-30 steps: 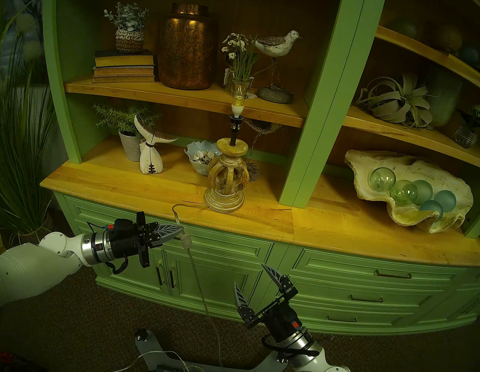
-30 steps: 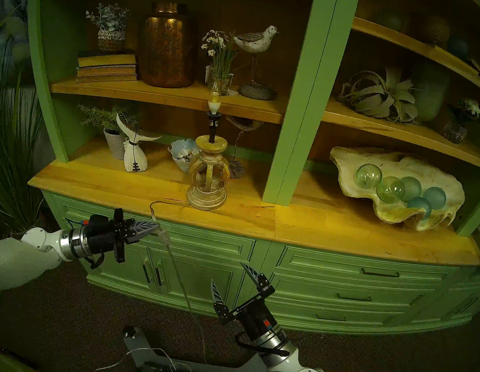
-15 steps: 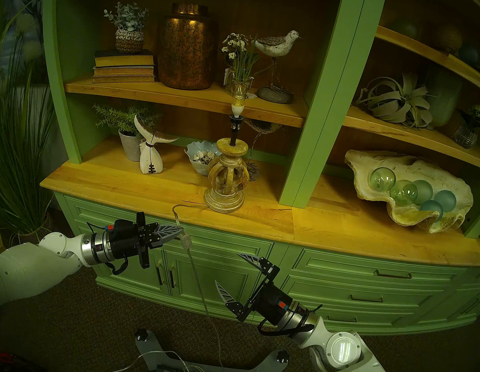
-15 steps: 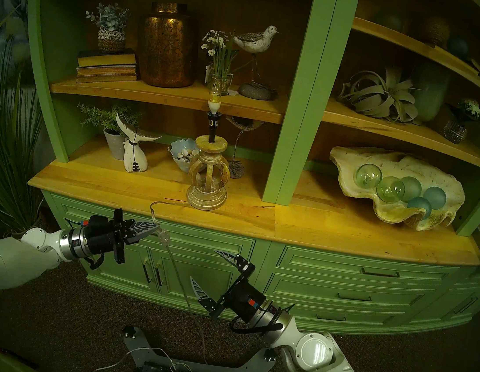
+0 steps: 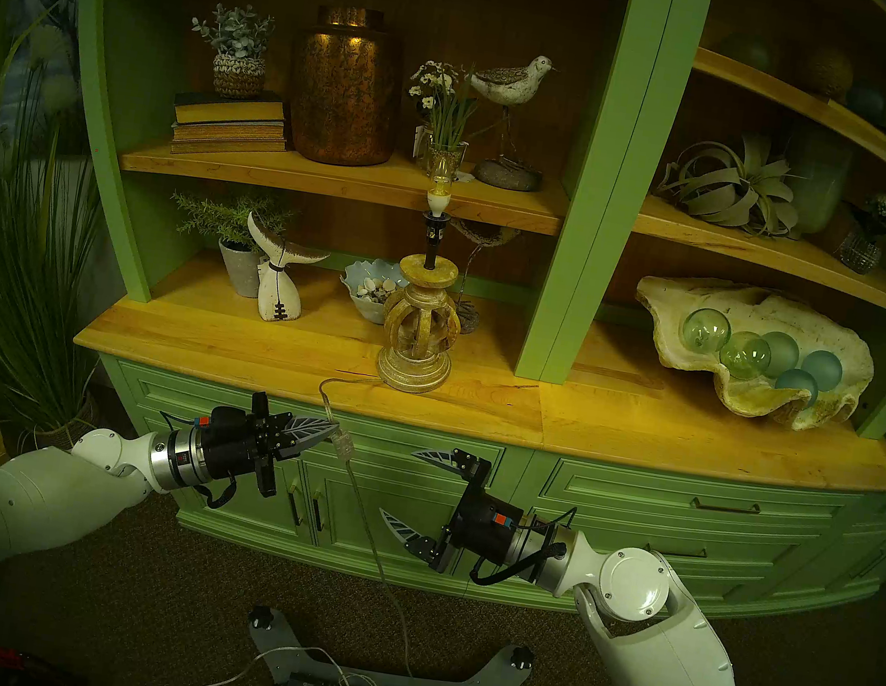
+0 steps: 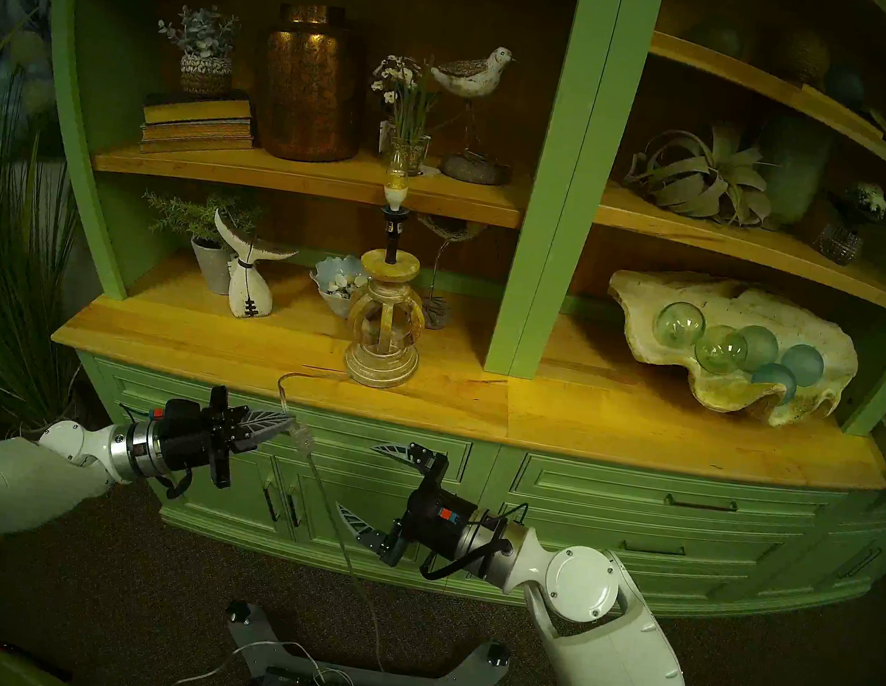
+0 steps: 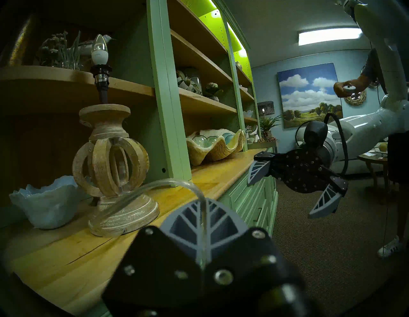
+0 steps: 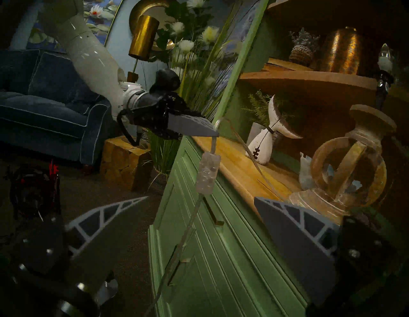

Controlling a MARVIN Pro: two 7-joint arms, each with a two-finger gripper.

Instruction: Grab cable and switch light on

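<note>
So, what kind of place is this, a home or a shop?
Probably a furnished living room or a home-decor showroom. A green shelf unit holds ornaments, a blue sofa stands by the wall, and a landscape painting hangs there.

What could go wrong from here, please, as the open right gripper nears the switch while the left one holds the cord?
The left gripper pinches the cable just above the switch; pressing there may swing it away. A tug could drag the lamp, standing near the counter edge, forward.
</note>
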